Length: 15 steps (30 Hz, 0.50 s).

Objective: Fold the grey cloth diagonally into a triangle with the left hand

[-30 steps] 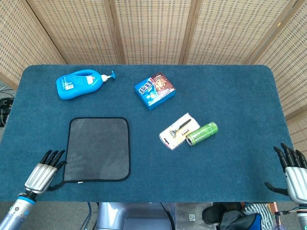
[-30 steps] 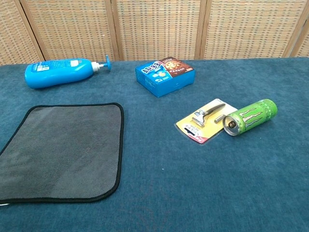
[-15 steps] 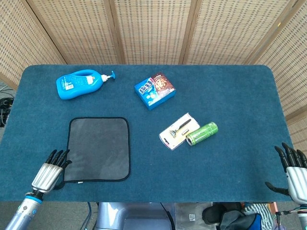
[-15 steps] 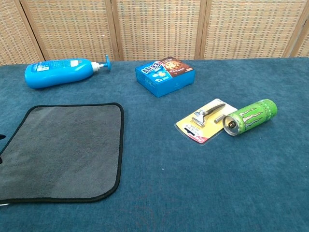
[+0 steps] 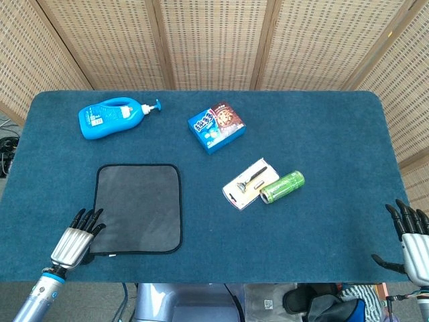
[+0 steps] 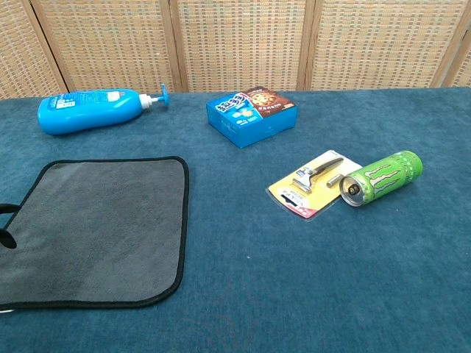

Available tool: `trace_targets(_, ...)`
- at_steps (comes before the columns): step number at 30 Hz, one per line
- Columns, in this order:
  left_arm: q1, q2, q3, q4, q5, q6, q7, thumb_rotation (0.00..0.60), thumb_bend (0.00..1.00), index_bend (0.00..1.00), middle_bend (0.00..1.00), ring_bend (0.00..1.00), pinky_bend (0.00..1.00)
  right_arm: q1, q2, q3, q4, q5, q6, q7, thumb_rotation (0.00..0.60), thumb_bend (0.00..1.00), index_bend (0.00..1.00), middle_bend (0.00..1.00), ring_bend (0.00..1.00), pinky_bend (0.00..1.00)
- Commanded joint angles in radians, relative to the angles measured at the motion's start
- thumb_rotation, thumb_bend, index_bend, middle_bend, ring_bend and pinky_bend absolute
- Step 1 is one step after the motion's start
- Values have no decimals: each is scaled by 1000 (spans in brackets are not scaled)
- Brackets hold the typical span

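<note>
Since a second ago my left hand (image 5: 76,240) has moved rightward along the near table edge, and its fingertips now reach the near left corner of the grey cloth (image 5: 138,208), where before they sat just left of the hem; the cloth itself has not shifted. The hand's fingers are spread and hold nothing. The cloth lies flat and unfolded, black-hemmed, on the left half of the blue table (image 5: 322,134). My right hand (image 5: 413,241) sits at the near right corner, fingers apart, empty. Other items: a blue pump bottle (image 5: 111,117) lying on its side at the far left, label unreadable; a blue biscuit box (image 5: 216,126) with writing I cannot read; a carded razor (image 5: 250,183) just beside a green Monster can (image 5: 282,186), claw logo visible in the chest view.
</note>
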Motion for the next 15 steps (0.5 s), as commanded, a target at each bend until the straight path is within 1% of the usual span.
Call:
trace_targets(1,0,1,2,0,1,1,-1,600,89,254,0,0,0,-1,0,1,0,0,1,1,600,0,0,0,0,0)
trace_targets(7,-3,-1,4,5,-5,-8,-3,600,148,263,0,0,0,-1,1,0,-1,-1,2,1,600,0,0,0,0,0)
trace_targets(9,-4,-4,4,8,-6,-10,-3,600,183,272,0,0,0,-1,1,0,-1,-1,1,-1,600,0,0,0,0,0)
trace_targets(11,-4,-6,4,10,-5,-9,-3,600,240,278,0,0,0,-1,1,0,-2,0,0,-1,600,0,0,0,0,0)
trace_targets(15,-5,-8,5,13,-4,-8,-6,600,273,278,0,0,0,-1,1,0,-2,1,0,-1,600,0,0,0,0,0)
